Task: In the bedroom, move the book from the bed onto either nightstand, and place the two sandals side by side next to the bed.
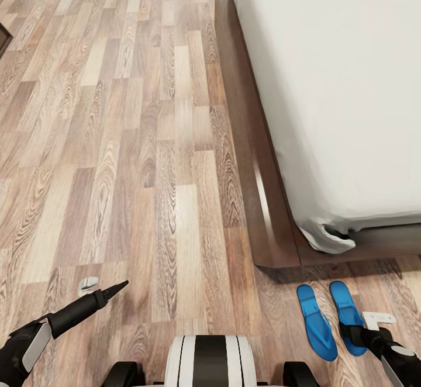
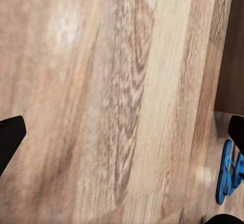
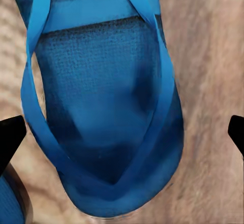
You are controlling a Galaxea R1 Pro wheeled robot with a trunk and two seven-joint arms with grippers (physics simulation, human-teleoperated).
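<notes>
While the two blue sandals are lying close together on the wood-plank floor (image 1: 117, 159) just off the corner of the bed frame (image 1: 257, 200), the sandal step looks to be nearing its close. In the head view the left sandal (image 1: 316, 321) and the right sandal (image 1: 346, 315) are resting parallel with only a narrow gap between them, toes pointing roughly away from the bed (image 1: 339, 83).

The right gripper (image 1: 363, 333) is hanging right over the toe end of the right sandal, and its wrist camera is looking straight down on that sandal (image 3: 104, 112), with the dark fingertips (image 3: 11, 135) standing wide apart on either side and not touching it; the claw is gaping and holding nothing. The left gripper (image 1: 96, 293) is hovering over bare floor well away from the pair, fingers spread and empty too, with a sandal (image 2: 226, 173) showing at the edge of its wrist camera.

No book or nightstand is showing here. Judging from the layout, the next move is calling either for a small nudge to square the pair, or for lifting the right arm clear and turning to find the book on the mattress.
</notes>
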